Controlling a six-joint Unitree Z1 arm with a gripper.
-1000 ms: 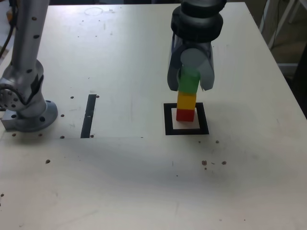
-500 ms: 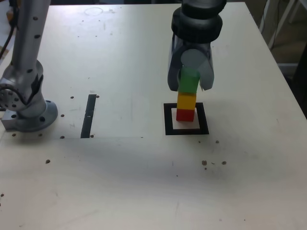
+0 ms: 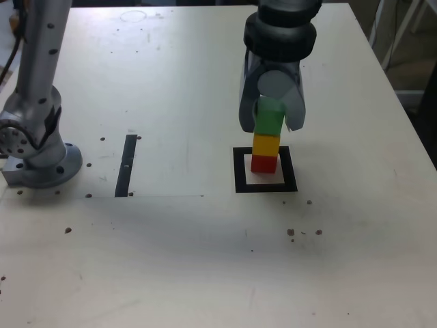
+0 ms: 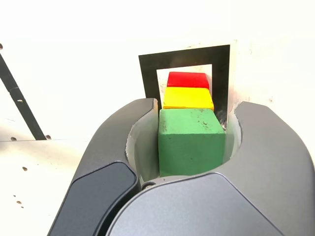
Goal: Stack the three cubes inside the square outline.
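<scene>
All 3 cubes are stacked inside the square outline [image 3: 265, 189]; the green cube [image 3: 268, 119] is bracketed by the gripper [image 3: 270, 121], grip indiscernible; withdrawal remains.

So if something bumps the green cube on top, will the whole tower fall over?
Probably, yes. The green cube sits atop the yellow cube and red cube, a tall, narrow stack. It looks stiff and flat-sided, so it should slide or tip, not roll. The gripper jaws flank it now.
</scene>
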